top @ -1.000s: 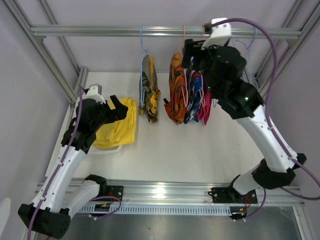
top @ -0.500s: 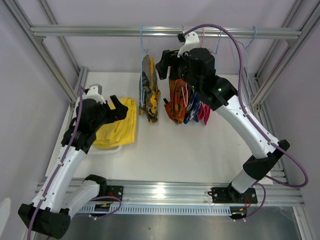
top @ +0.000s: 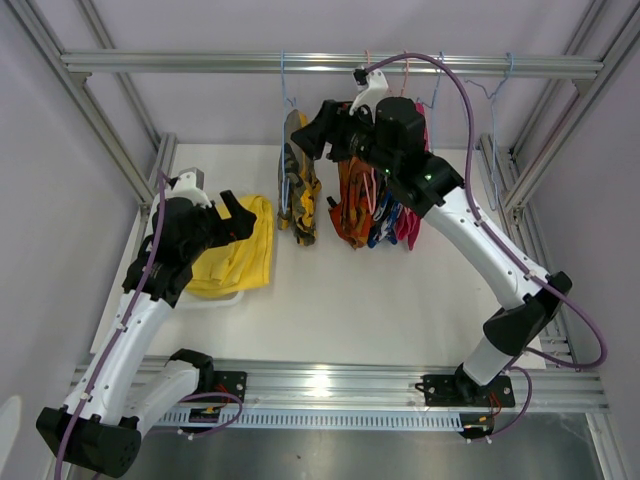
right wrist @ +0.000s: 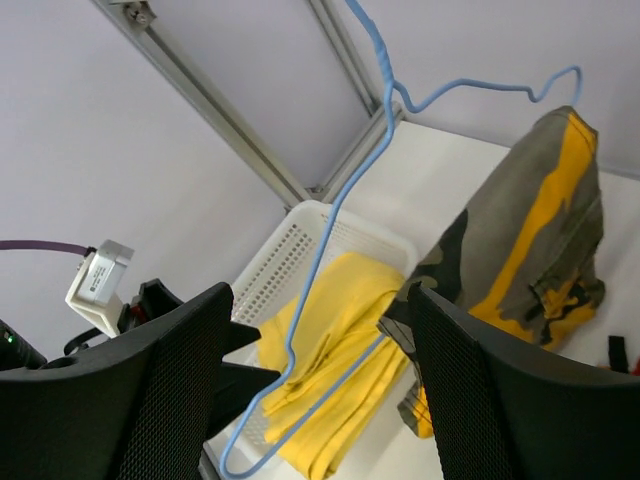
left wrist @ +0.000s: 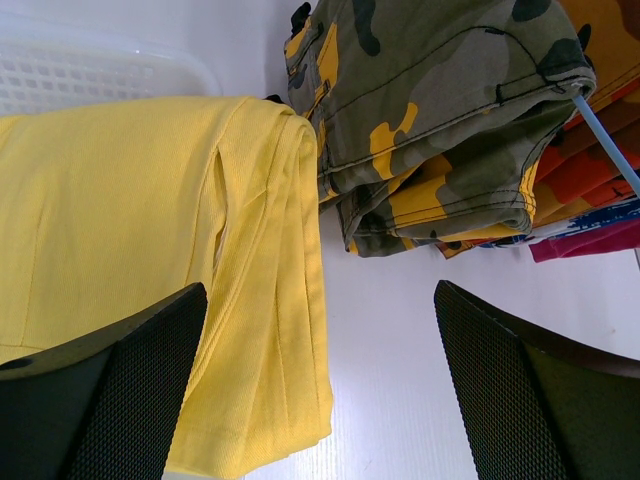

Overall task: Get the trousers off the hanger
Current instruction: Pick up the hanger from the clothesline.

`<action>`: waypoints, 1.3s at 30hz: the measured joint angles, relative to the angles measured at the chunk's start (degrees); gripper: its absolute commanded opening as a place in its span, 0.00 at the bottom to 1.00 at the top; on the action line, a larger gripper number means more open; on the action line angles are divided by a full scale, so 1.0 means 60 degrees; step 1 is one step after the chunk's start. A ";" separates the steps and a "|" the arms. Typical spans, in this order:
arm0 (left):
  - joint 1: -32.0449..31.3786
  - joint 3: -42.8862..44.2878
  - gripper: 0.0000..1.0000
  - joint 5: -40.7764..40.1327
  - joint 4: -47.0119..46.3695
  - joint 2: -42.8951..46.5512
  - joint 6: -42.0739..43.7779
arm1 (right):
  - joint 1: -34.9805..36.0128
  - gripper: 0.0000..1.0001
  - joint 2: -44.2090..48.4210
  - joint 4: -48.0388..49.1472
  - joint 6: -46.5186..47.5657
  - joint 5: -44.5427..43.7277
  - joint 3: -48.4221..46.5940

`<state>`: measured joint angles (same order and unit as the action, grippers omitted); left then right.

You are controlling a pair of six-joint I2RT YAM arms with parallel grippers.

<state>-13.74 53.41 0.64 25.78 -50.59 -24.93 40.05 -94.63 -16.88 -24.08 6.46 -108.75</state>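
Nothing legible in any of my views.

White box [right wrist: 99, 279], left of the basket [right wrist: 298, 243], seen from my right wrist: pale face with faint marks, too small to read.

Yellow patch [top: 203, 409] on the black mount at the near rail, below the basket in the top view: could be a sticker, but the lettering can't be made out.

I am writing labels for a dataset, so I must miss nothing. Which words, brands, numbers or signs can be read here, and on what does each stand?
None: no text can be read in any view.
On the white box on the left arm, right wrist view: too blurred to read.
On the camouflage trousers and the yellow trousers: pattern or plain cloth only, no letters.
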 measured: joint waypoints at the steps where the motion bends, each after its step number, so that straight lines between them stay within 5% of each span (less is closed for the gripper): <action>1: 0.0000 0.0000 0.99 0.0004 0.0000 0.0004 0.0000 | 0.0007 0.75 -0.0055 0.0106 -0.0066 0.0098 0.0000; 16: 0.0000 0.0000 0.99 0.0007 0.0000 0.0004 0.0000 | 0.0259 0.73 -0.1402 0.0841 -0.0601 0.0787 -0.0087; 25: 0.0000 0.0000 1.00 0.0011 -0.0004 0.0004 0.0000 | 0.0353 0.44 -0.1712 0.1104 -0.1042 0.1067 -0.0109; 35: 0.0004 -0.0004 0.99 0.0011 0.0000 0.0007 0.0000 | 0.0350 0.31 -0.1708 0.2393 -0.1759 0.1548 0.0441; 39: 0.0000 -0.0004 0.99 0.0015 0.0000 0.0047 0.0000 | 0.0339 0.18 -0.1708 0.2765 -0.2047 0.1672 0.0659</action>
<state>-13.74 53.39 0.73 25.78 -50.30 -24.93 42.09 -104.88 -0.30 -36.36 16.49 -104.79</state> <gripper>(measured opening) 0.994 0.255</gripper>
